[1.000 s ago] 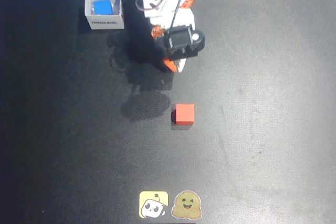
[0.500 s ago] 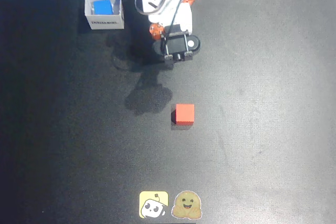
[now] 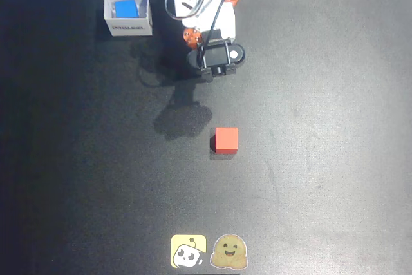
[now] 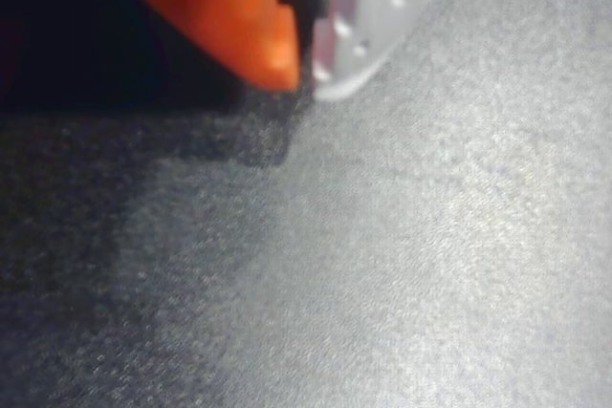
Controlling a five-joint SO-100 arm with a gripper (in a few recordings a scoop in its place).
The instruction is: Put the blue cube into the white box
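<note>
We look down on a dark, finely grained matte table (image 3: 322, 159). One smooth, bright-blue cube (image 3: 126, 8) sits inside one thin-walled white box (image 3: 128, 26) of cardboard, dark print on its near side, at upper left in the overhead view. One red cube (image 3: 226, 140) rests alone mid-table, well apart, and two stickers (image 3: 208, 251) lie at the bottom edge. In the wrist view the gripper (image 4: 306, 69) shows an orange and a white finger tip to tip, nothing held.
</note>
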